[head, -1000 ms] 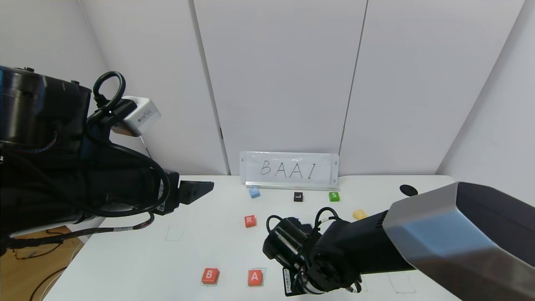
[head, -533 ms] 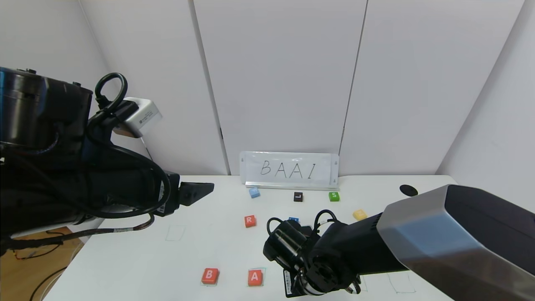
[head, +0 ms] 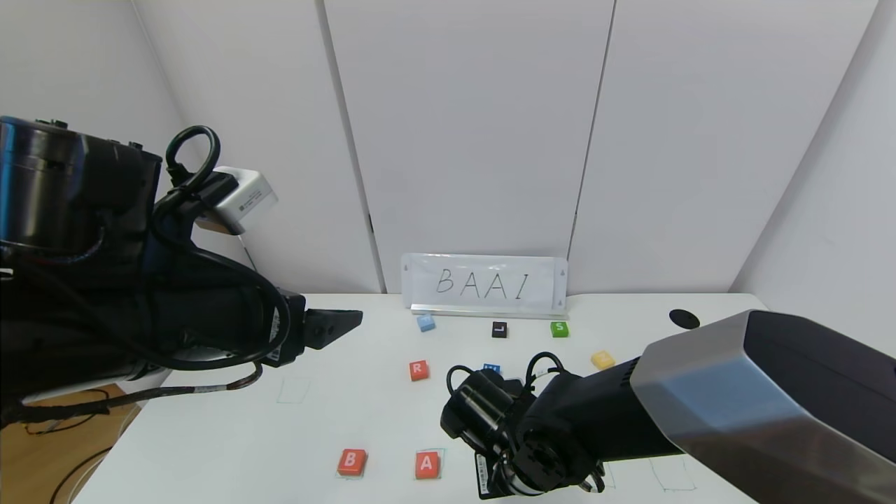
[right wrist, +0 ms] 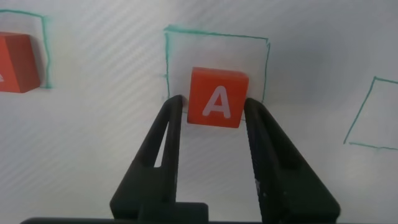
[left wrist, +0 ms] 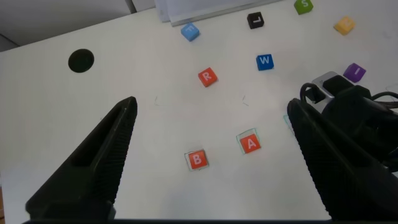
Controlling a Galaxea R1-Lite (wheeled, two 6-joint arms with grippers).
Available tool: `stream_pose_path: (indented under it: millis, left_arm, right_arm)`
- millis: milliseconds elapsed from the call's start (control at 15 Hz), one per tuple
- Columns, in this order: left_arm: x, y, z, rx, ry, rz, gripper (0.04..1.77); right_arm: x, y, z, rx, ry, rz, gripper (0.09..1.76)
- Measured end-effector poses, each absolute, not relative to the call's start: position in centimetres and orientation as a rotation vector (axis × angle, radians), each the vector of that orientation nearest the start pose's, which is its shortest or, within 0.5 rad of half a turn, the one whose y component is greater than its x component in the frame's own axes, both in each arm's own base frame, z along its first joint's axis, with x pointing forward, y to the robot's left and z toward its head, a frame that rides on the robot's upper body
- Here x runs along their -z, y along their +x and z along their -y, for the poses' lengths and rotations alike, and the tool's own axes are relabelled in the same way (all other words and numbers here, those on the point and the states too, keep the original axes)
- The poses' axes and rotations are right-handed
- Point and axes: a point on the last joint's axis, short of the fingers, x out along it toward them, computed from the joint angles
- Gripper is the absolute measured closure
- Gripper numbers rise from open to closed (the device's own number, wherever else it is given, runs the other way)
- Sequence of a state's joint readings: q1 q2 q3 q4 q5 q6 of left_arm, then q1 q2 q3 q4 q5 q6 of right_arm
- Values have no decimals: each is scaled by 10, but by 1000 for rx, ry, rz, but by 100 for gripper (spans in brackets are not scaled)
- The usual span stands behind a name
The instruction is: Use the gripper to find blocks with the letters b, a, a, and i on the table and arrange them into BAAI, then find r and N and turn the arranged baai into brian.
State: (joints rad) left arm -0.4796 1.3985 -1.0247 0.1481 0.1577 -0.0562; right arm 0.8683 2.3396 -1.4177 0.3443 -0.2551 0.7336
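On the white table (head: 315,420), orange-red blocks B (head: 351,462) and A (head: 427,464) lie in green squares near the front edge. A second A block (right wrist: 214,98) rests inside the following green square, between my right gripper's (right wrist: 213,101) fingers. They stand slightly open, with a thin gap on one side. In the head view this gripper is hidden beneath its own arm. The purple I block (left wrist: 355,71) lies beyond the right arm. The orange-red R block (head: 418,370) sits mid-table. My left gripper (head: 336,325) hangs wide open above the table's left side.
A BAAI sign (head: 484,283) stands at the back. In front of it lie a light blue block (head: 425,323), a black L (head: 499,329), a green S (head: 559,329), a yellow block (head: 602,360) and a blue W (left wrist: 264,61). Black holes (head: 684,318) (left wrist: 81,60) mark both sides.
The right gripper's fingers have eased apart around the second A block. The right arm has sunk a little, uncovering the blue W. The left arm has shifted slightly.
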Motion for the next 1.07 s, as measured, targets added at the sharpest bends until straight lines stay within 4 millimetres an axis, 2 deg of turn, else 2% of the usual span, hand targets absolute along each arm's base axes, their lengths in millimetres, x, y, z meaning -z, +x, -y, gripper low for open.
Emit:
stream_pose_path:
  millis: [267,467,800,1067]
  left_arm:
    - [-250,204,102,302,113,-512,9]
    - [-249,204,103,302,114,-514,9]
    - [-248,205,103,302,115,-518,9]
    - [-247,205,103,304,125,-518,9]
  right_arm:
    - [-29,267,-305,-103,-31,-1171,70]
    - [-43,269,-301,-109,-1,-1147,52]
    - [-69,269,-285,-123,5,-1119,34]
    - [-80,273,-259,-145,-68,-1111,26]
